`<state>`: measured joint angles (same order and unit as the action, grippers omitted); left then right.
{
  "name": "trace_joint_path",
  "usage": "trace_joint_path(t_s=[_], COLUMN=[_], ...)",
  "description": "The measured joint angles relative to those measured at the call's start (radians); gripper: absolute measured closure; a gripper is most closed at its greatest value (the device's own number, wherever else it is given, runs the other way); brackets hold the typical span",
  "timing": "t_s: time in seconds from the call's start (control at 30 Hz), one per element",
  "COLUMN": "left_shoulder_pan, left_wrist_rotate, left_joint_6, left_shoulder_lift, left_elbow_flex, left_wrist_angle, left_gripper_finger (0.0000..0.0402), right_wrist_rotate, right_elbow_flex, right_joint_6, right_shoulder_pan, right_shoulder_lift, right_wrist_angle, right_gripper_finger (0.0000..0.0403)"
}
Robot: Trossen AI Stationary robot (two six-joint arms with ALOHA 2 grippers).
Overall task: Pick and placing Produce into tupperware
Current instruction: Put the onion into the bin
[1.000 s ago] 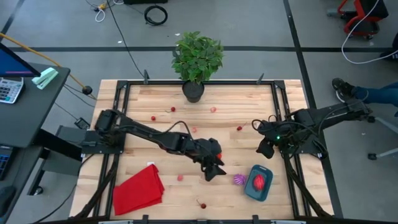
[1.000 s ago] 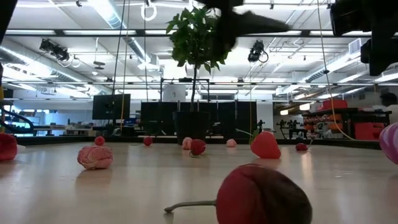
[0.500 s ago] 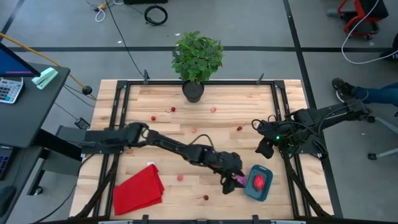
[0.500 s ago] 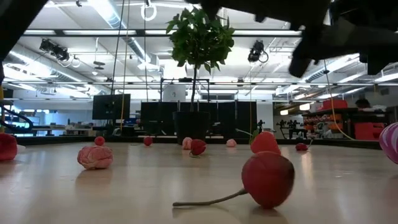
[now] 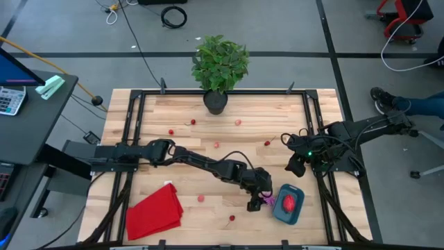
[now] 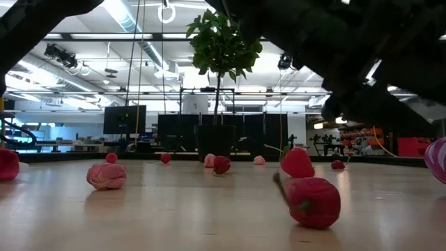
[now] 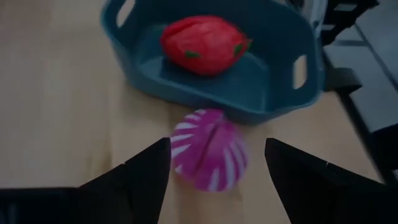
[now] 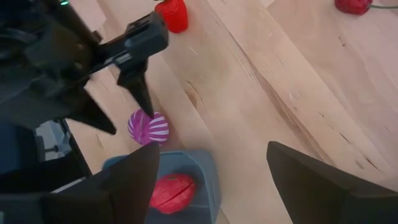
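The purple-and-white striped piece point(image 7: 208, 155) point(image 5: 267, 201) rests on the table just beside the teal tupperware point(image 5: 289, 205) point(image 7: 273, 93), which holds one red strawberry-like piece point(image 7: 205, 43). My left gripper point(image 7: 216, 143) point(image 5: 260, 202) is open, with one finger on either side of the striped piece; I see no clear touch. Small red and pink produce pieces lie scattered on the table, among them a stemmed cherry point(image 6: 315, 202) point(image 5: 231, 217). My right gripper point(image 5: 295, 165) point(image 8: 212, 146) waits open near the table's right edge.
A folded red cloth point(image 5: 154, 212) lies at the near left. A potted plant point(image 5: 216, 101) stands at the far edge. Loose pieces lie at mid-table point(image 5: 216, 145), point(image 5: 267, 144) and near the front point(image 5: 201, 198). A black frame rail point(image 5: 316, 139) borders the table.
My left gripper has moved toward the table's right and near edge, over to the striped piece beside the tupperware, and now straddles it. The stemmed cherry near the front edge has rolled a short way, its stem turning upward.
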<state>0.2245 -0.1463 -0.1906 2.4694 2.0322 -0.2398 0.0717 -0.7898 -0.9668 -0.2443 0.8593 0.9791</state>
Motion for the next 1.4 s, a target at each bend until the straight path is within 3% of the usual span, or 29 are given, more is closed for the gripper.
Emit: trace_joint_path(t_s=[1.4], left_shoulder_pan=[0.011], left_wrist_rotate=[0.012], left_joint_6=[-0.088], left_shoulder_lift=[0.083], left_elbow_flex=[-0.007], left_wrist_angle=[0.118], left_gripper_finger=[0.0131], right_wrist_rotate=[-0.045], right_elbow_flex=[0.0], right_joint_6=[0.009], right_shoulder_pan=[0.0], right_shoulder_lift=[0.0], right_wrist_angle=[0.0], right_gripper_finger=[0.0096])
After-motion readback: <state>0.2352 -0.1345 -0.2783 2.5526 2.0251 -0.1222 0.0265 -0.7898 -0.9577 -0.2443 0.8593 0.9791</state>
